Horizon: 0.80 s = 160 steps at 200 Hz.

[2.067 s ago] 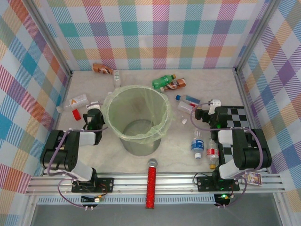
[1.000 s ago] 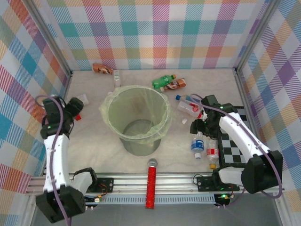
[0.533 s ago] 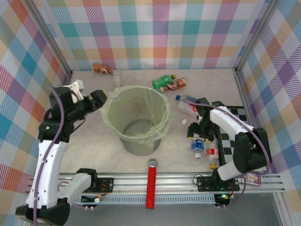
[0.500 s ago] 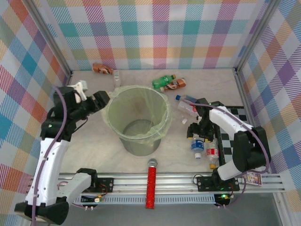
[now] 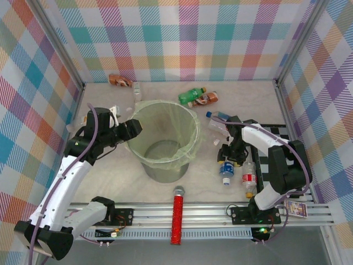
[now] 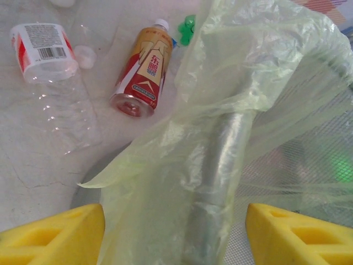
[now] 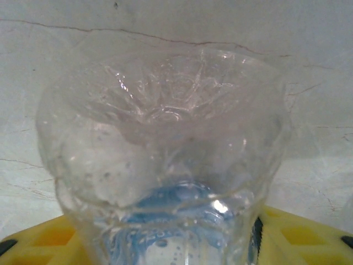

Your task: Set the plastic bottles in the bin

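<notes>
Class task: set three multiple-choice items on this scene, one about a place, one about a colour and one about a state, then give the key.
1. Where is the right gripper?
A. At the far left corner
B. At the clear blue-labelled bottle, right of the bin
C. Folded back at its own base

2. What colour is the bag lining the bin?
A. Pale green
B. Black
C. Blue

3. What state is the left gripper in?
A. Shut on a bottle
B. Open, with the bin's bagged rim between its fingers
C. Shut and empty

Key:
1 B: the top view puts it at that bottle, and the right wrist view has the bottle between its yellow fingers.
2 A: the translucent bag over the rim is pale green.
3 B: the left wrist view shows the yellow fingers wide apart on either side of the rim.
</notes>
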### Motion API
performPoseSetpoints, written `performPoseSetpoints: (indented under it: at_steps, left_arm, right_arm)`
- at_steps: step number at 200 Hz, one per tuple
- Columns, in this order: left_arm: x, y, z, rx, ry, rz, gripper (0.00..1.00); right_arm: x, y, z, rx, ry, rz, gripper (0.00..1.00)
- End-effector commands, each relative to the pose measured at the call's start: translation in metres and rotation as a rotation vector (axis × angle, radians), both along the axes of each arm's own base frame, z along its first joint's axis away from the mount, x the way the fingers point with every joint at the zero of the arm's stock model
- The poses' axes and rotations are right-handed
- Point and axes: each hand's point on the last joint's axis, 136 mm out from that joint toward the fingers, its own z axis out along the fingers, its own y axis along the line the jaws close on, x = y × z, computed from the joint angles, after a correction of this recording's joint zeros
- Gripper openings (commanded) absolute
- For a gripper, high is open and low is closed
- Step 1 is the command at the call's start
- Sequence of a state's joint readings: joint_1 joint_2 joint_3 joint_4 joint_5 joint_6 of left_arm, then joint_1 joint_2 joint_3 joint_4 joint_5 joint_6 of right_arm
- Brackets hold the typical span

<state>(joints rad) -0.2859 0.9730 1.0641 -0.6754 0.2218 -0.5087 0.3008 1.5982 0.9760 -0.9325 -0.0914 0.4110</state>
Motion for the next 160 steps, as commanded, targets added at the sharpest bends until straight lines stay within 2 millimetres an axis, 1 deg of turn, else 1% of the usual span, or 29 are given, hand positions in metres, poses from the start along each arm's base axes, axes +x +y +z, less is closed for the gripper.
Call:
performPoseSetpoints:
  at_steps: [1, 10, 23, 38, 40, 42, 45, 46, 47, 55, 73, 74, 75, 83, 84, 87, 98, 99, 101, 103, 104, 109, 110, 114, 126, 134, 143, 150, 160]
  left_arm:
    - [-0.001, 0.002, -0.006, 0.003, 0.001, 0.017, 0.67]
    - [0.000, 0.002, -0.006, -0.001, -0.001, 0.018, 0.66]
    - [0.000, 0.000, -0.006, -0.006, -0.001, 0.014, 0.65]
    - [0.001, 0.000, -0.008, -0.006, -0.001, 0.011, 0.65]
    - [0.001, 0.000, -0.008, -0.007, 0.001, 0.010, 0.65]
    - [0.001, 0.000, -0.009, -0.005, 0.002, 0.010, 0.65]
    - [0.001, 0.000, -0.009, -0.005, 0.002, 0.009, 0.65]
    - [0.001, 0.000, -0.009, -0.005, 0.002, 0.009, 0.65]
    - [0.001, 0.000, -0.009, -0.005, 0.001, 0.009, 0.64]
    - [0.001, -0.001, -0.009, -0.003, 0.000, 0.006, 0.64]
    - [0.001, 0.000, -0.010, 0.008, -0.003, 0.001, 0.64]
    - [0.001, 0.000, -0.010, 0.009, -0.002, 0.000, 0.64]
    - [0.001, 0.000, -0.010, 0.009, -0.002, 0.000, 0.64]
    - [0.002, -0.001, -0.011, 0.009, -0.001, -0.004, 0.64]
    - [0.001, -0.001, -0.011, 0.009, -0.001, -0.006, 0.64]
    - [0.002, -0.002, -0.011, 0.008, -0.001, -0.009, 0.63]
    - [0.003, -0.004, -0.009, -0.002, -0.006, -0.018, 0.63]
    - [0.003, -0.005, -0.010, -0.003, -0.006, -0.019, 0.63]
    - [0.003, -0.005, -0.010, -0.005, -0.004, -0.021, 0.63]
    - [0.004, -0.006, -0.010, -0.006, -0.005, -0.023, 0.63]
    - [0.004, -0.006, -0.010, -0.007, -0.005, -0.024, 0.63]
    - [0.004, -0.008, -0.010, -0.011, -0.004, -0.030, 0.63]
    - [0.005, -0.008, -0.010, -0.012, -0.005, -0.031, 0.63]
    - [0.005, -0.009, -0.010, -0.014, -0.006, -0.035, 0.63]
    - [0.007, -0.011, -0.009, -0.013, -0.010, -0.042, 0.62]
    - [0.008, -0.014, -0.010, -0.012, -0.008, -0.046, 0.62]
    - [0.010, -0.015, -0.010, -0.011, -0.014, -0.044, 0.62]
    - [0.012, -0.017, -0.010, -0.011, -0.015, -0.042, 0.62]
    - [0.015, -0.021, -0.010, -0.010, -0.019, -0.047, 0.62]
  right_arm:
    - [0.008, 0.008, 0.010, 0.030, -0.057, 0.013, 0.52]
    - [0.010, 0.009, 0.022, 0.044, -0.083, 0.017, 0.50]
    - [0.014, 0.013, 0.045, 0.073, -0.133, 0.026, 0.49]
    - [0.019, 0.018, 0.079, 0.115, -0.203, 0.040, 0.48]
    - [0.019, 0.019, 0.086, 0.125, -0.218, 0.043, 0.48]
    - [0.020, 0.019, 0.088, 0.128, -0.222, 0.044, 0.48]
    - [0.021, 0.021, 0.098, 0.139, -0.243, 0.047, 0.48]
    - [0.021, 0.021, 0.098, 0.139, -0.243, 0.047, 0.48]
    - [0.021, 0.021, 0.104, 0.145, -0.256, 0.050, 0.47]
    - [0.022, 0.022, 0.120, 0.158, -0.284, 0.054, 0.47]
    - [0.027, 0.024, 0.174, 0.189, -0.386, 0.082, 0.45]
    - [0.028, 0.025, 0.181, 0.194, -0.400, 0.086, 0.45]
    - [0.028, 0.025, 0.181, 0.194, -0.400, 0.086, 0.45]
    - [0.030, 0.026, 0.205, 0.210, -0.448, 0.099, 0.44]
    - [0.030, 0.027, 0.211, 0.215, -0.460, 0.104, 0.43]
    - [0.030, 0.027, 0.217, 0.220, -0.470, 0.106, 0.43]
    - [0.031, 0.033, 0.248, 0.262, -0.521, 0.134, 0.42]
    - [0.031, 0.033, 0.248, 0.262, -0.521, 0.134, 0.42]
    - [0.032, 0.035, 0.256, 0.275, -0.535, 0.142, 0.41]
    - [0.032, 0.035, 0.257, 0.277, -0.534, 0.142, 0.41]
    - [0.032, 0.037, 0.263, 0.287, -0.545, 0.147, 0.41]
    - [0.033, 0.040, 0.271, 0.303, -0.555, 0.158, 0.41]
    - [0.033, 0.041, 0.277, 0.313, -0.566, 0.161, 0.41]
    - [0.034, 0.045, 0.285, 0.329, -0.580, 0.173, 0.41]
    - [0.037, 0.053, 0.306, 0.363, -0.617, 0.199, 0.40]
    - [0.039, 0.062, 0.320, 0.395, -0.647, 0.226, 0.38]
    - [0.041, 0.073, 0.330, 0.425, -0.662, 0.254, 0.38]
    - [0.044, 0.086, 0.339, 0.454, -0.677, 0.287, 0.38]
    - [0.047, 0.103, 0.344, 0.477, -0.685, 0.330, 0.38]
